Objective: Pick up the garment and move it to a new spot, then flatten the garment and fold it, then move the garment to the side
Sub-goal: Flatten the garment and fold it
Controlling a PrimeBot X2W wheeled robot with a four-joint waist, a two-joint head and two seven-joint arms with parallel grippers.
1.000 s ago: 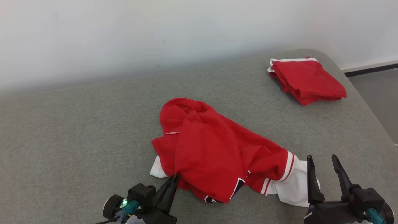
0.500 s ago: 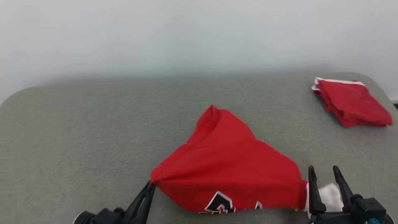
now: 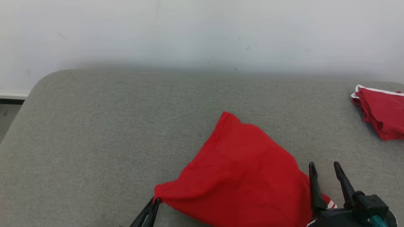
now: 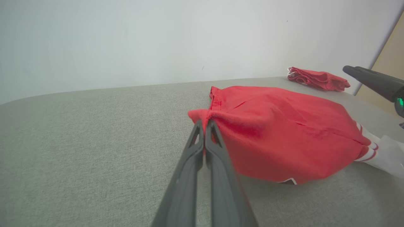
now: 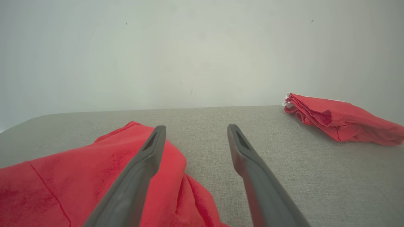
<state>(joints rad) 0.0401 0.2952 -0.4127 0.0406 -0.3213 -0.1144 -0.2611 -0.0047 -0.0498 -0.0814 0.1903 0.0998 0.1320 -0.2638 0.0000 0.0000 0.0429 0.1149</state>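
Note:
The red garment [image 3: 240, 170] with white striped trim is stretched into a lifted sheet over the near part of the grey surface. My left gripper [image 3: 155, 201] is shut on its left corner, and the left wrist view shows the fingertips pinching that red corner [image 4: 202, 118]. At the garment's right edge my right gripper [image 3: 325, 167] stands open, with nothing between its fingers [image 5: 148, 151]. The white sleeve end [image 4: 388, 154] trails at the right in the left wrist view.
A second red garment [image 3: 382, 110], folded, lies at the far right of the grey padded surface [image 3: 110, 126]; the right wrist view shows it too [image 5: 341, 118]. A pale wall rises behind. The surface's rounded left corner [image 3: 41, 85] meets a strip of floor.
The head camera has turned left, sliding the whole scene right. My left gripper has pulled the garment's corner up and left, drawing the crumpled heap into a taut sheet. The right gripper stays open.

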